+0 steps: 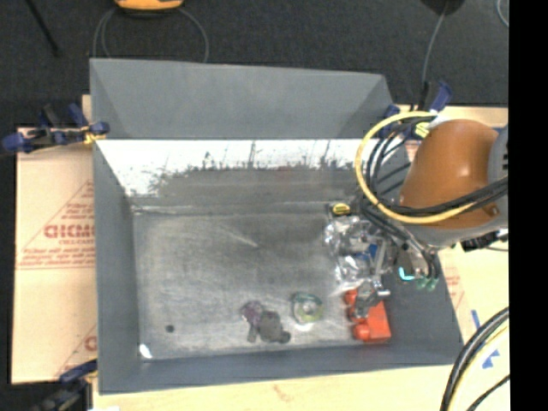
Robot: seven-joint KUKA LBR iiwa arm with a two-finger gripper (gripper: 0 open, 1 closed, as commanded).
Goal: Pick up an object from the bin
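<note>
Orange-red and blocky, a small plastic piece (pixel 372 325) lies at five o'clock on the floor of the bin (pixel 197 247). The gripper (pixel 360 291) hangs at the piece's twelve o'clock, just beside it; whether it is released or clenched cannot be told. At the piece's nine o'clock lie a pale green ring (pixel 306 306) and a grey-purple lump (pixel 267 325).

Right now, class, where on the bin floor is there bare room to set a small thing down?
Bare: the left half and middle of the bin, from its left wall across to the gripper, behind the grey-purple lump. Crowded: the near right corner, with the gripper, red block and clear round thing.
</note>
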